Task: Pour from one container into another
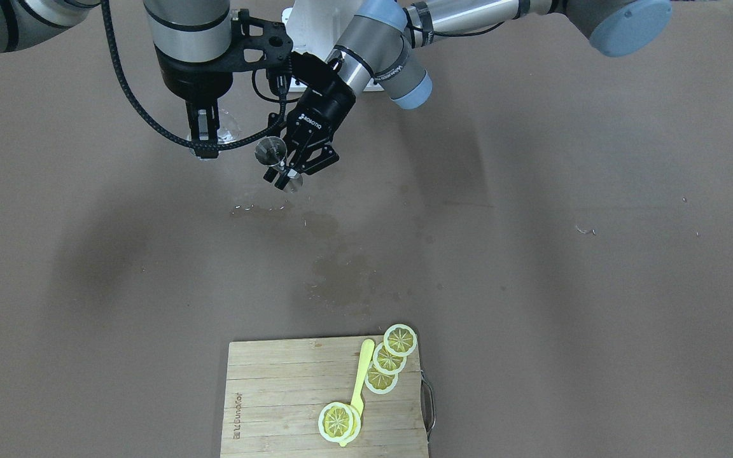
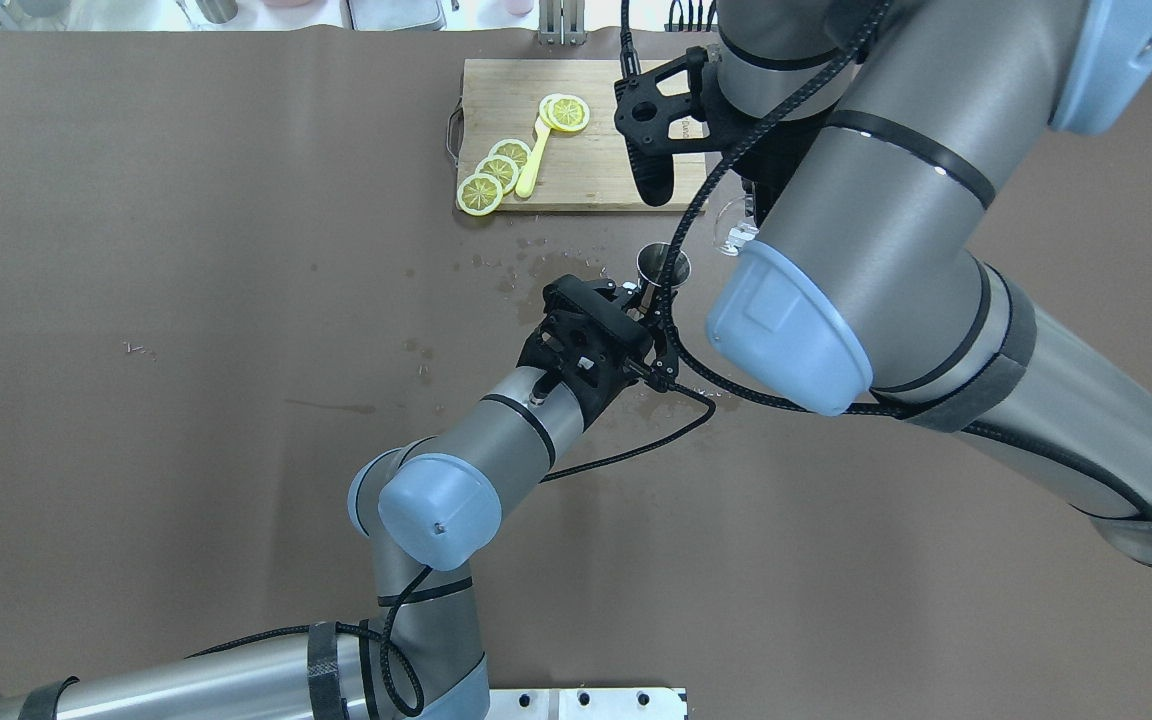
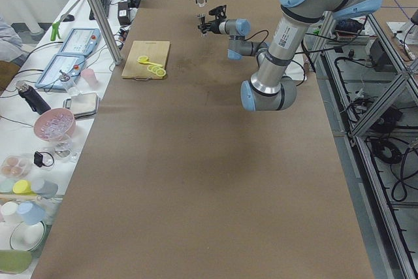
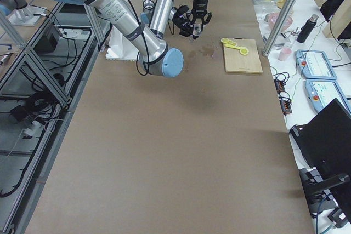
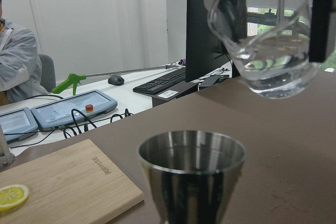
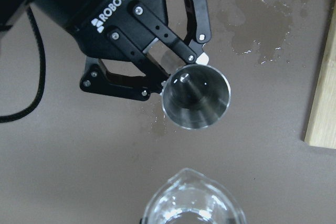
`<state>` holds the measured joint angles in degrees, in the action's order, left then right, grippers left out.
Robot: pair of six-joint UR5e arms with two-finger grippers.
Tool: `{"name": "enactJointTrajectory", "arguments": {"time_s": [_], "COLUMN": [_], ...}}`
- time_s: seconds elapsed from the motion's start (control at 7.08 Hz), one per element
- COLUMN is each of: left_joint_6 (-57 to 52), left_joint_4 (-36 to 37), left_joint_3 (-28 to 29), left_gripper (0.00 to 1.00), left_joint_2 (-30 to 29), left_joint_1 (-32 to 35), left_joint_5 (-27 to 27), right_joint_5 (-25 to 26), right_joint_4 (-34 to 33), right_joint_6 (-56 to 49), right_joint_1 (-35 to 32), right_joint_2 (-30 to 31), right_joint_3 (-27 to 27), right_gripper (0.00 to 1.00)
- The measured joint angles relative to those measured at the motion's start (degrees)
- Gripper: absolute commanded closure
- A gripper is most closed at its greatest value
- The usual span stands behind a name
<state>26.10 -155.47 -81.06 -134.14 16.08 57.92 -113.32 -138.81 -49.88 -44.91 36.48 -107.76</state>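
My left gripper [image 1: 287,175] is shut on the stem of a steel jigger [image 1: 271,152], holding it well above the brown table with its mouth up. From above, the jigger [image 6: 195,98] looks empty and shiny inside. A clear glass pitcher [image 5: 268,40] with water in its bottom hangs higher than the jigger [image 5: 191,171] and beside it, apart from it. My right gripper [image 1: 204,137] is shut on the pitcher [image 1: 223,127], with one dark finger [image 5: 317,19] against its wall. In the overhead view the right arm hides most of the pitcher [image 2: 731,225].
A wooden cutting board [image 1: 277,407] with lemon slices [image 1: 399,339] and a yellow utensil [image 1: 361,375] lies across the table from the robot. Wet spots [image 1: 341,273] mark the brown table between the board and the grippers. A person sits at a desk beyond the table edge [image 5: 16,72].
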Motion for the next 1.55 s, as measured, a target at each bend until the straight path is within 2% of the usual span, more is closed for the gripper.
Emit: {"name": "enactJointTrajectory", "arguments": {"time_s": [0.71,1.55], "left_joint_6": [0.0,0.0], "left_joint_4": [-0.01,-0.51], "left_joint_3": [-0.09,-0.25], "left_gripper": [1.0,1.0], "left_joint_2": [0.07,0.89], "left_joint_1": [0.0,-0.09], "left_joint_5": [-0.11,-0.2], "right_joint_5": [1.88,4.59], "right_joint_4": [-2.48,-8.05], "right_joint_6": [-2.41,-5.27], "right_joint_1": [2.01,3.92], "right_joint_2": [-6.75,-8.38], "right_joint_3": [9.76,11.12], "right_gripper": [1.0,1.0]}}
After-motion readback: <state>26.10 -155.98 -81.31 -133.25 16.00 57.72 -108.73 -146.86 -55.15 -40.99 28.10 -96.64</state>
